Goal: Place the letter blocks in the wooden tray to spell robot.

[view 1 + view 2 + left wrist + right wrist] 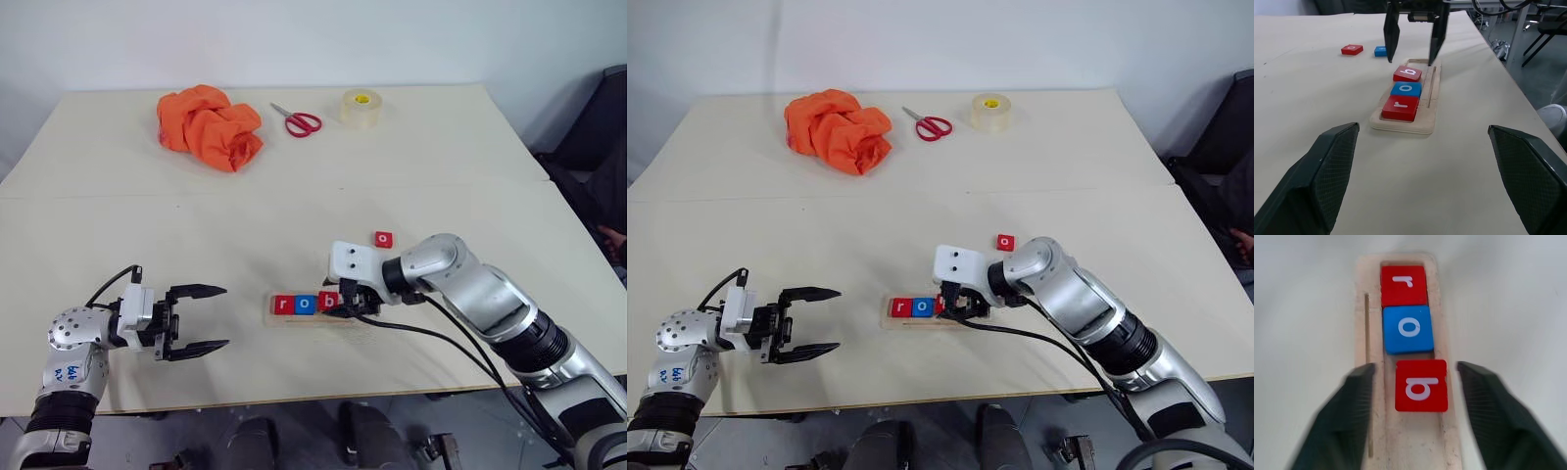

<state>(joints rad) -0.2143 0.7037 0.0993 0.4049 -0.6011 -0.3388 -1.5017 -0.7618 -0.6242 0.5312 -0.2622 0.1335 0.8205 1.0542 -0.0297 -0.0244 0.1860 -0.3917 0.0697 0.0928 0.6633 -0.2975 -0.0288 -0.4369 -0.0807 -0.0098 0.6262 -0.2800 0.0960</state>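
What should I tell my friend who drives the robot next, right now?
Left gripper: open, holding nothing, beside the wooden tray.
Right gripper: open, fingers either side of the red b block, not gripping it.
Done: red r block, blue o block and b sit in the tray.
Left: a red block and a blue block lie on the table; both must go after b.

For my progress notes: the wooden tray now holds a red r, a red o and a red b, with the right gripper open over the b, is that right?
Not quite: the o block in the wooden tray is blue, as the right wrist view shows. The r block and b block are red, and the right gripper stands open around the b.
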